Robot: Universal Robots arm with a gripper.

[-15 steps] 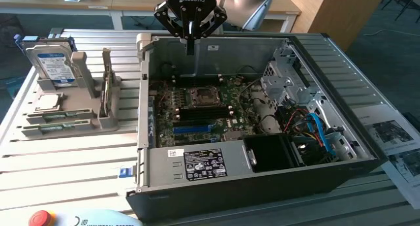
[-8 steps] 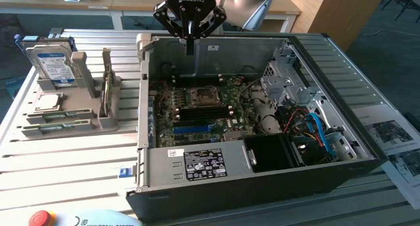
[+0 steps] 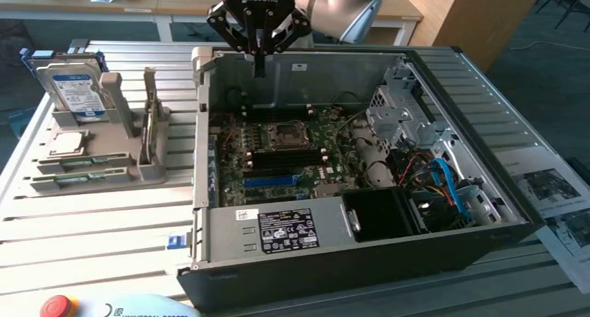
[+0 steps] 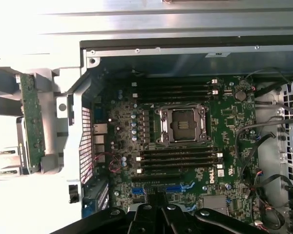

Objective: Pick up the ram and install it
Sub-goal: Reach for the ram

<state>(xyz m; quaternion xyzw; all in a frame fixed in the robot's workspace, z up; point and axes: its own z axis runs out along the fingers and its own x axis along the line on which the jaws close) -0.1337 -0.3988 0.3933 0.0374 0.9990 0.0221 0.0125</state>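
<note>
So the arm (image 3: 346, 10) comes in from the top of the exterior view, with the end effector (image 3: 260, 70) pointing straight down over the back edge of the open computer case (image 3: 369, 269). The fingers look pinched together into one narrow dark tip, with nothing between them. It hangs above the motherboard (image 3: 276, 158), well clear of it, roughly in line with the empty CPU socket (image 3: 286, 136).

In the wrist view the end effector (image 4: 156, 209) looks straight down onto the motherboard (image 4: 224, 122), with the socket (image 4: 181, 124) about centre and dark memory slots on either side of it.

The ram (image 3: 153, 120) isn't in the case – it's standing on its long edge in the grey holder (image 3: 101, 168) on the slatted tabletop (image 3: 92, 220), just beside the case on the exterior view's left. The wrist view catches another board, a green strip (image 4: 33, 122) tucked in the holder (image 4: 51, 161). A hard drive (image 3: 79, 89) stands upright in that same holder, and a square silver chip (image 3: 69, 143) lies flat in front of it.
</note>
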